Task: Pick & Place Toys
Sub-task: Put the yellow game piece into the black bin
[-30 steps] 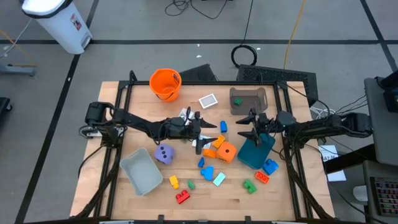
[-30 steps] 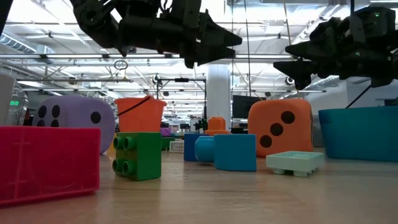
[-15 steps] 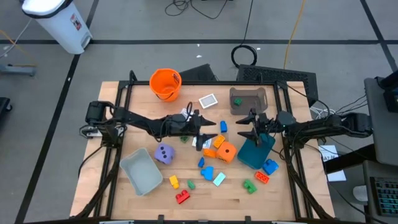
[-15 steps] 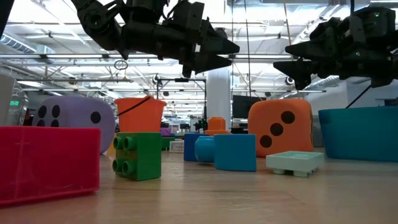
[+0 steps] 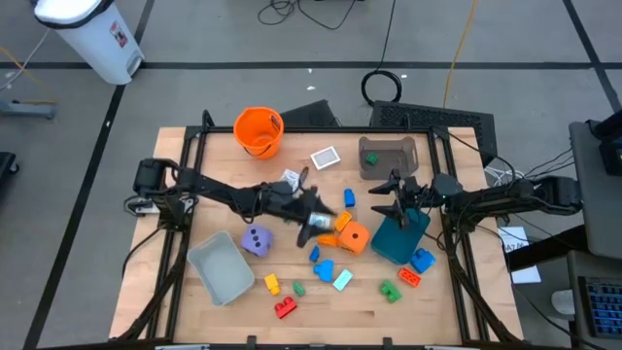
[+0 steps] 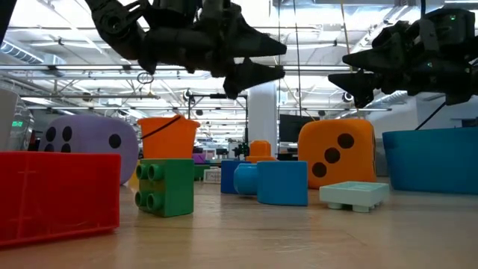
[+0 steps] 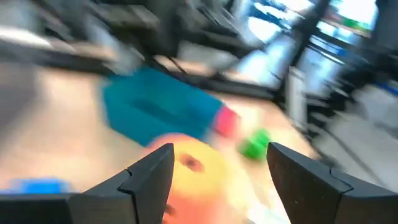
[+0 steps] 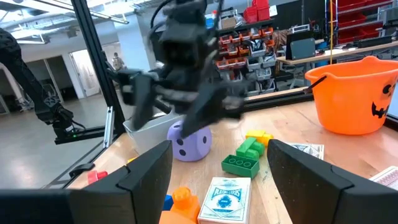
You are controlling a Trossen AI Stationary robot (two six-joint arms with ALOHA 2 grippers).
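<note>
Hovering arm: left gripper (image 5: 324, 218) hangs over the middle of the table (image 5: 457, 311), just beside the orange die (image 5: 354, 237), fingers spread apart with nothing between them.
Waiting arm: right gripper (image 5: 386, 197) sits above the teal bin (image 5: 398, 239), fingers parted and empty.
Orange die: rests on the wood between the left gripper and the teal bin; in the left wrist view it fills the space between the two dark fingers (image 7: 152, 177).
Purple die (image 5: 256, 240): lies near the grey bin (image 5: 222, 269), on the left arm's side.
Blocks: blue ones (image 5: 324, 261) sit just below the orange die, a pale green one (image 5: 342, 280) beside them; yellow (image 5: 272, 284), green (image 5: 298, 289) and red (image 5: 285, 308) pieces lie towards the front edge.
More blocks: a green (image 5: 390, 290) and a red (image 5: 409, 278) piece, plus a blue one (image 5: 422, 260), lie beside the teal bin.
Cards: one white card (image 5: 325, 157) lies near the orange bucket (image 5: 259, 130).
Back corner: a second grey bin (image 5: 388, 156) holds something green.
</note>
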